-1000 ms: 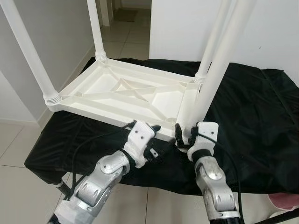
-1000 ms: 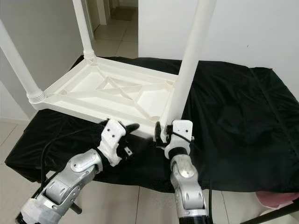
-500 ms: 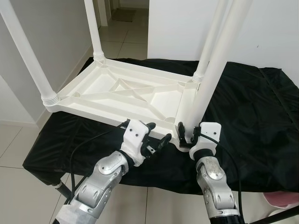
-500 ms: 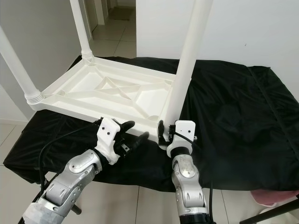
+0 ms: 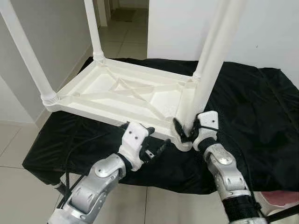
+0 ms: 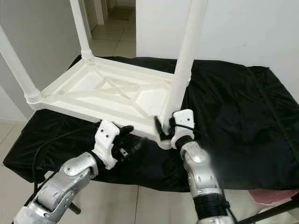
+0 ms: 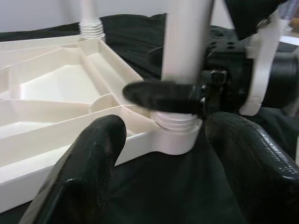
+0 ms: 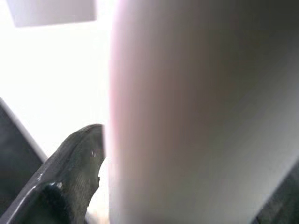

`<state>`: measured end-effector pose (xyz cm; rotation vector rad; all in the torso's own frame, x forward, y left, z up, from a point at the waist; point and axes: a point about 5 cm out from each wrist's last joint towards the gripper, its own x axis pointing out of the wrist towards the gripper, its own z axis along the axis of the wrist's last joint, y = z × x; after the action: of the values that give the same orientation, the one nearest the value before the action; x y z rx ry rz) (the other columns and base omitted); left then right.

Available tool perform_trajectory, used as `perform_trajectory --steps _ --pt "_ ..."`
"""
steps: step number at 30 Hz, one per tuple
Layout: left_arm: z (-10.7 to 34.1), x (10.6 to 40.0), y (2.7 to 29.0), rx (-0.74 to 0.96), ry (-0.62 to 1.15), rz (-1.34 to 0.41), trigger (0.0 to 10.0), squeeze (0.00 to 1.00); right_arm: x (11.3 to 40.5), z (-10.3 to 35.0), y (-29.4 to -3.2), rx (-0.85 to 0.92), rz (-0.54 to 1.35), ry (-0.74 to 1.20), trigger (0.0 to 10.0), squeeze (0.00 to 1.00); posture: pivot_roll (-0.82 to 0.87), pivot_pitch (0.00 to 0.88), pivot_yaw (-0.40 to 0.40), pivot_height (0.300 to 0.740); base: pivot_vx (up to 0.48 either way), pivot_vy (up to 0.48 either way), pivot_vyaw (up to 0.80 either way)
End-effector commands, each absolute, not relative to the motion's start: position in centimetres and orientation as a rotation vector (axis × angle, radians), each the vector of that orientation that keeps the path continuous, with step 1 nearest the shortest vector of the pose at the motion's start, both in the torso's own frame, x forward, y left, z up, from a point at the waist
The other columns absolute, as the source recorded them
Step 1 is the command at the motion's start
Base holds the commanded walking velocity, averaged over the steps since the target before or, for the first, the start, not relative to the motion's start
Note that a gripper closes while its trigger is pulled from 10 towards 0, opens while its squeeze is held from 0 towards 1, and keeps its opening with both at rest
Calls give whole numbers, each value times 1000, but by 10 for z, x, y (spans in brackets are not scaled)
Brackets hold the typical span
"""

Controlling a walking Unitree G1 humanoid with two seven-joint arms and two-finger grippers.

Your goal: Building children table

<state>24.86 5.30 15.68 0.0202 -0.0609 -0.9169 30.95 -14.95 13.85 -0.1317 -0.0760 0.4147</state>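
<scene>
Table lies upside down on black cloth; my right gripper clamps the fourth leg at five o'clock, left gripper open beside; next, I'd twist it tight

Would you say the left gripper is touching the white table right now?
Apart. The left wrist view shows the left gripper open, black cloth between its fingers and the table corner.

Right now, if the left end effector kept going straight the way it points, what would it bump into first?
Probably the near table leg at its corner socket; the left end effector points straight at it, fingers open.
</scene>
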Motion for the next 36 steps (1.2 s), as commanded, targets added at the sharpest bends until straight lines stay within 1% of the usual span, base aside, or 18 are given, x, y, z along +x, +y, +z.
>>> perform_trajectory --steps 1,2,3,4,5,7,8,13,14,15,16,17,18,29,30,31,32,36 --pt "157 242 49 47 -70 -1043 10000 0 310 136 -143 -145 489 -69 10000 0 -24 9 -12 740 0 0 0" --pt "157 241 48 48 -67 -1052 10000 0 311 136 -144 -152 505 -70 10000 0 -24 9 -12 740 0 0 0" --pt "157 240 48 48 -63 -1067 10000 0 312 135 -146 -164 515 -68 3373 0 -16 6 -17 740 0 0 0" --pt "157 240 48 48 -63 -1067 10000 0 312 135 -146 -164 515 -68 3373 0 -16 6 -17 740 0 0 0" --pt "157 238 47 49 -59 -1082 10000 0 313 135 -148 -168 526 -66 314 0 -12 5 -20 740 0 0 0" --pt "157 237 47 49 -55 -1091 10000 0 313 135 -149 -170 532 -64 314 0 -12 5 -20 740 0 0 0" --pt "157 237 47 58 -47 -1094 10000 0 314 134 -151 -174 535 -59 0 0 -11 5 -20 740 0 0 0" --pt "152 236 49 101 -30 -1096 10000 0 313 130 -155 -184 526 -44 0 0 -11 6 -20 740 0 0 0" --pt "151 236 49 100 -26 -1094 10000 0 312 129 -156 -169 516 -38 1176 0 -12 7 -17 740 0 0 0" --pt "150 236 49 99 -21 -1091 10000 0 312 128 -156 -162 503 -35 4039 0 -13 9 -16 740 0 0 0" --pt "150 236 49 99 -21 -1091 10000 0 312 128 -156 -162 503 -35 4039 0 -13 9 -16 740 0 0 0" --pt "149 235 48 99 -18 -1091 10000 0 311 128 -156 -152 495 -32 7529 0 -15 10 -14 740 0 0 0" --pt "148 235 48 100 -17 -1091 10000 0 310 127 -156 -132 478 -32 10000 0 -18 14 -11 740 0 0 0" --pt "149 233 48 95 -10 -1100 10000 0 304 132 -154 -55 291 -43 10000 0 -25 23 -6 740 0 0 0" --pt "148 232 48 90 -6 -1104 10000 0 300 133 -148 -2 176 -43 10000 0 -26 23 -7 740 0 0 0" --pt "148 232 48 90 -6 -1104 10000 0 300 133 -148 -2 176 -43 10000 0 -26 23 -7 740 0 0 0" --pt "148 230 46 84 -3 -1109 10000 0 294 133 -143 26 38 -36 10000 0 -26 23 -7 740 0 0 0" --pt "147 230 45 85 -1 -1116 10000 0 290 130 -139 30 -66 -25 10000 0 -24 16 -8 740 0 0 0"
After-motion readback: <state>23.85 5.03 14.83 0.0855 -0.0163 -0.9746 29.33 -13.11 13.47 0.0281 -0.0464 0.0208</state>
